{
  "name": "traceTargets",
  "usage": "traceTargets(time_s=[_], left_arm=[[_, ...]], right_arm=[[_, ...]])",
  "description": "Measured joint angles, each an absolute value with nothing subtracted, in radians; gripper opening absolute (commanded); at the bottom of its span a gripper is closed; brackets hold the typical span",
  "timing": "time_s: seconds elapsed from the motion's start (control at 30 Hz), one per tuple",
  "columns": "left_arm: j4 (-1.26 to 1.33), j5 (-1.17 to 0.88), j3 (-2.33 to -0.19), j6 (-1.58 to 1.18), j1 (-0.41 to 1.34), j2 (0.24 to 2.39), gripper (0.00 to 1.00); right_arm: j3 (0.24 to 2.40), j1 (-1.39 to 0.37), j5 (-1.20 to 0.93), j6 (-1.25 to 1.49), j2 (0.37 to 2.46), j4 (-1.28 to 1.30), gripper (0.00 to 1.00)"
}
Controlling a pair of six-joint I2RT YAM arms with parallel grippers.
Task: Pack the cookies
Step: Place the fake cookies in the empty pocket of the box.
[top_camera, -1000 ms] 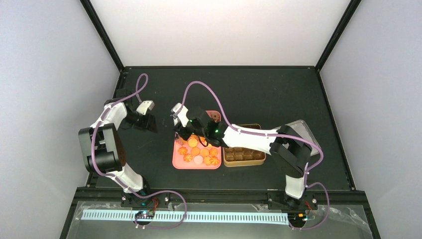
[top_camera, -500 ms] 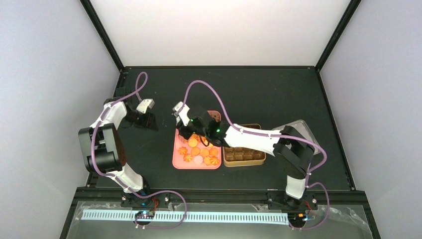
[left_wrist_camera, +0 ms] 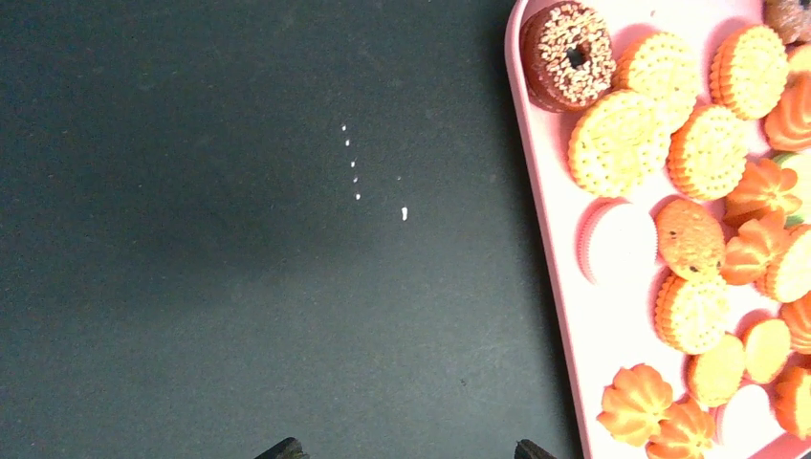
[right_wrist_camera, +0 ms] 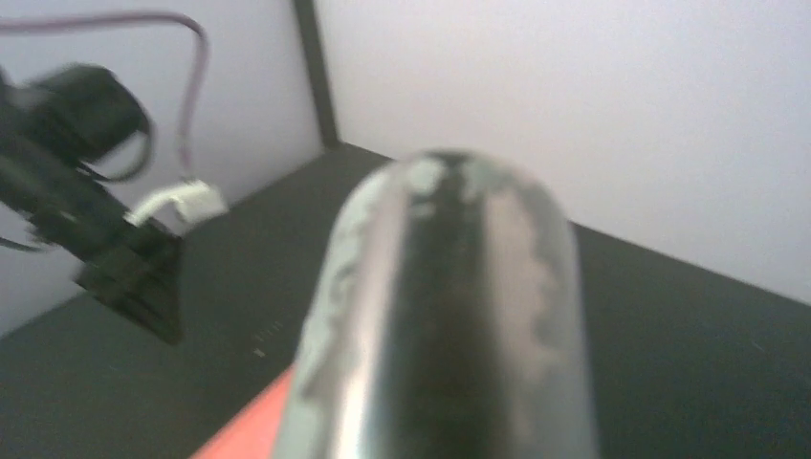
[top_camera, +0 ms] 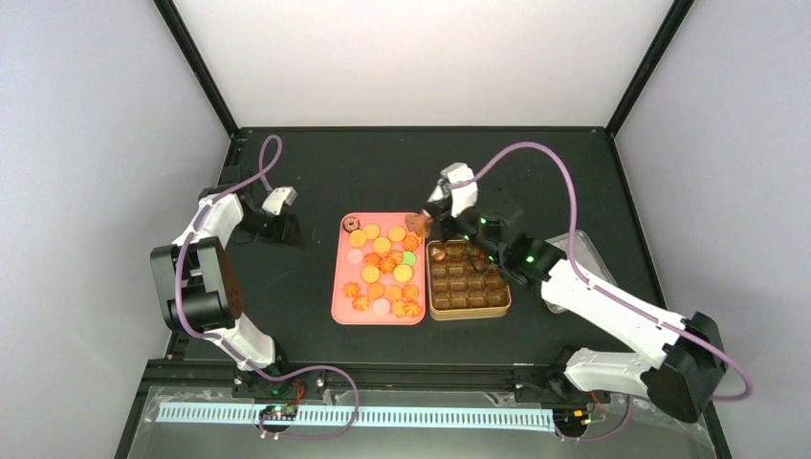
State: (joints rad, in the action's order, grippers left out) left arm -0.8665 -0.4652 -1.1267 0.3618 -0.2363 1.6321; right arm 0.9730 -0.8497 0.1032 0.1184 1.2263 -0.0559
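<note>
Right pincer (top_camera: 440, 218) now off cookies (top_camera: 383, 246), tongs (right_wrist_camera: 440, 316) leftward

The tray (top_camera: 337, 287) is sitting mid-frame on the bench (top_camera: 536, 182), with the cookies (top_camera: 382, 246) lying all over it. A compartment tin (top_camera: 468, 309) is sitting just beside its right edge, and a lid (top_camera: 585, 251) is lying further right, near it, partly under the right arm (top_camera: 598, 298).

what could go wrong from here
1. The metal tongs fill the right wrist view, blurred, hiding the gold tin and its compartments; a placement could miss.
2. The right tool hangs by the pink tray at its far corner, beside the tin; the tongs might catch a rim.
3. The cookies lie crowded, many touching; gripping one may nudge neighbours.
</note>
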Motion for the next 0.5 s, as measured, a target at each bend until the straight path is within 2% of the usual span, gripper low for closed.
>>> traceTargets(time_s=[0.23, 0.5], left_arm=[[-0.867, -0.487, -1.127, 0.355, -0.236, 1.632, 0.58], [-0.867, -0.499, -1.127, 0.355, -0.236, 1.632, 0.58]], right_arm=[[0.781, -0.76, 0.153, 0.138, 1.083, 0.039, 0.01], [0.754, -0.754, 0.184, 0.139, 1.066, 0.062, 0.01]])
